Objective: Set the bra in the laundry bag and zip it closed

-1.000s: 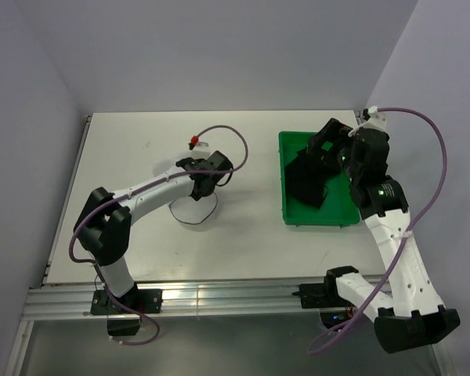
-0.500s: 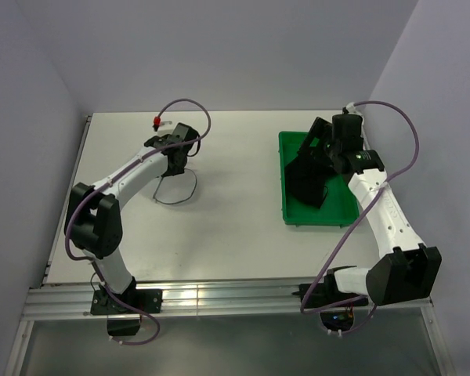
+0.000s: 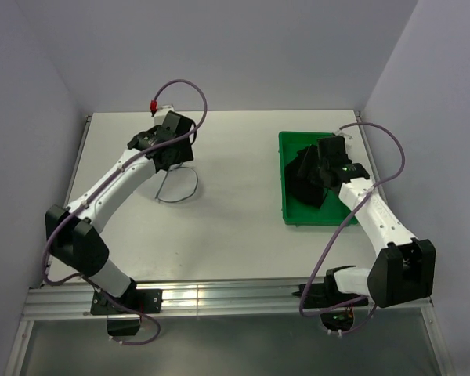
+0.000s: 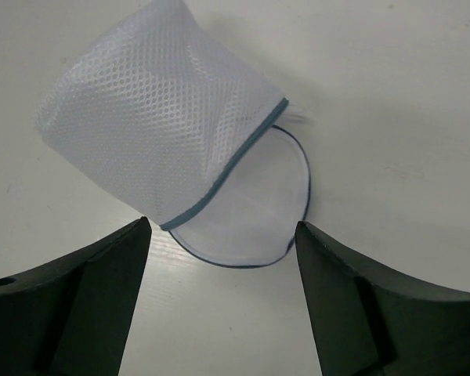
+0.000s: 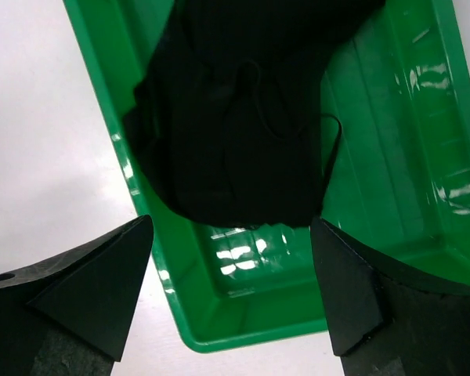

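Note:
The laundry bag [image 4: 158, 117] is pale white mesh edged by a dark zipper. It lies on the table with its mouth open and a round flap [image 4: 254, 215] spread flat. In the top view only its zipper loop [image 3: 178, 185] shows clearly. My left gripper [image 4: 223, 301] hovers well above the flap, open, with bare table between its fingers [image 3: 163, 157]. The black bra [image 5: 235, 117] lies bunched in the green tray [image 5: 219, 333], thin straps on top. My right gripper [image 5: 231, 301] hangs open over the tray's middle and touches nothing. From above, the bra [image 3: 304, 184] sits under it [image 3: 319, 163].
The green tray [image 3: 283, 168] stands at the right of the white table. A purple wall rises close on the right. The left arm's cable loops above the far left of the table, near the back wall.
My left gripper has opened, let go of the laundry bag and moved left and toward the back. The bag now lies further left. The right arm has swung lower over the tray.

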You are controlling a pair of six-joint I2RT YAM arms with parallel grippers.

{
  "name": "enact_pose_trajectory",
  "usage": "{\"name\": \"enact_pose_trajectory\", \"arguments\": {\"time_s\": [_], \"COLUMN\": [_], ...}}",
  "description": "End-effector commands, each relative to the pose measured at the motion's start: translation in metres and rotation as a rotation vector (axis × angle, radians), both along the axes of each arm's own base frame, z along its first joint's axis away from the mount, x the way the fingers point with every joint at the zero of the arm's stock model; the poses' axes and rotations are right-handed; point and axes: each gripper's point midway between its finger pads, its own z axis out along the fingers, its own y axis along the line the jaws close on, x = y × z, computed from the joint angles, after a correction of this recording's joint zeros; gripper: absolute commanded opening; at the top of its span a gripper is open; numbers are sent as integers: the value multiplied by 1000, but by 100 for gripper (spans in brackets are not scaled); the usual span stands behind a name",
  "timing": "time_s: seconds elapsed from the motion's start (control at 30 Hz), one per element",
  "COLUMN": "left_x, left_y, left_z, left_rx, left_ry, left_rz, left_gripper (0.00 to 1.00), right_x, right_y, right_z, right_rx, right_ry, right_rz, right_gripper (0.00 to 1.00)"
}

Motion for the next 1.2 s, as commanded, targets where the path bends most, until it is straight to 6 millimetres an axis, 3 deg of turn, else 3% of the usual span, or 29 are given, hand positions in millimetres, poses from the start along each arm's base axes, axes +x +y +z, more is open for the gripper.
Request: {"name": "enact_pose_trajectory", "arguments": {"time_s": [0.0,0.27,0.4,1.0,1.17], "left_x": [-6,-19,-24,-22,-21], "left_y": [-20,-20,-24,-25,-25], "left_z": [56,87,98,97,97], "left_rx": [-99,-150,-183,-170,-167], "left_ry": [-124,-184,-211,-208,-207], "left_rz": [-83,-135,-165,-185,-185], "left_gripper": [82,83,84,84,84], "right_x": [-6,-21,-26,-16,-1], "right_y": [-5,18,13,29,25], "right_z": [0,-31,-44,-97,-94], "right_rx": [-110,-194,-259,-362,-408], "right_ry": [1,89,139,273,257], "right_rz": [-17,71,69,151,112], "right_gripper": [88,85,82,84,82]}}
